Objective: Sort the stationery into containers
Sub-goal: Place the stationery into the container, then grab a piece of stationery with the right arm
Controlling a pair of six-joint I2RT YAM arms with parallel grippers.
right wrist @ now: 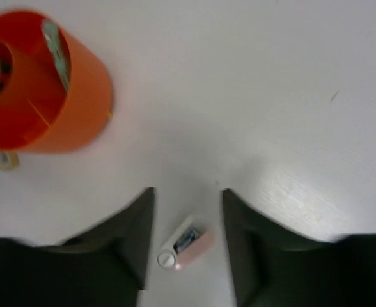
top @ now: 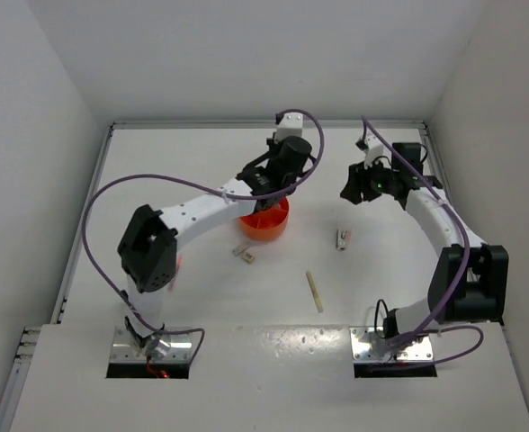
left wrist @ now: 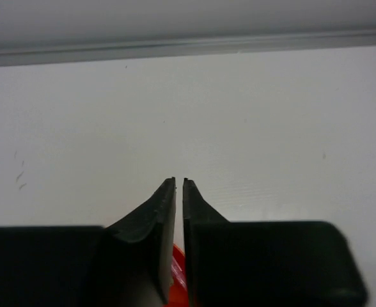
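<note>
Now, L pincer (left wrist: 179, 182) pressed together, R pincer (right wrist: 187, 190) spread over 1 stapler (right wrist: 187, 243), 1 organiser (right wrist: 79, 96)

A white counter (top: 174, 162) sits boxed in by plain white walls (top: 246, 54) on three sides, with a pale metal strip (top: 201, 123) along its far edge, all under soft, even light
</note>
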